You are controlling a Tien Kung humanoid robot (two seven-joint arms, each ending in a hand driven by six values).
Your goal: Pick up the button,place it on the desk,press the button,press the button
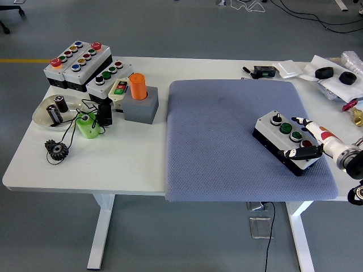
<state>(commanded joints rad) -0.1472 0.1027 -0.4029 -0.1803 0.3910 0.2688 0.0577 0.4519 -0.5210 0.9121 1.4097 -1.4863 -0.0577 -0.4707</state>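
right hand (311, 137) is open around the button box (286, 141) on the blue mat (227, 141)

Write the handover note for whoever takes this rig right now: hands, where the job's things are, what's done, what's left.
Right hand: in from the right edge, fingers around the near right end of the button box, not yet gripping it. Left hand: not in view.
Button box: lies at an angle on the blue-grey mat, right side, top up; a black knob, two green buttons and a dark red one show.
Other button boxes sit at the table's far left, untouched.
Done: no pick-up or placing yet.
Left: close the grip, pick up the box, place it, then both button presses; I can't tell whether any press has happened.
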